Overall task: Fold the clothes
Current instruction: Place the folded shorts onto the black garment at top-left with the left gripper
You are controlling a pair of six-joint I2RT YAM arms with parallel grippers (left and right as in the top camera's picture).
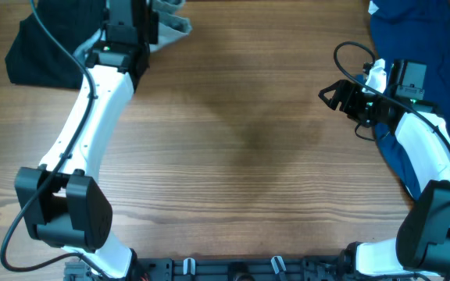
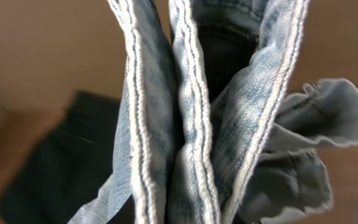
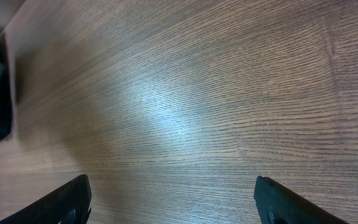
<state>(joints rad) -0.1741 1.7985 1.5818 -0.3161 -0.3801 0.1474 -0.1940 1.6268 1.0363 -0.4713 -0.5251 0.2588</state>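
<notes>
Bunching vertically, faded denim shorts (image 2: 191, 124) show pale stitched seams.

A brown wooden table (image 1: 241, 140) has wavy lines in the wood. A black garment (image 1: 37, 55) lies on its far left corner. A dark navy-blue garment (image 1: 428, 31) lies along the right side.
</notes>
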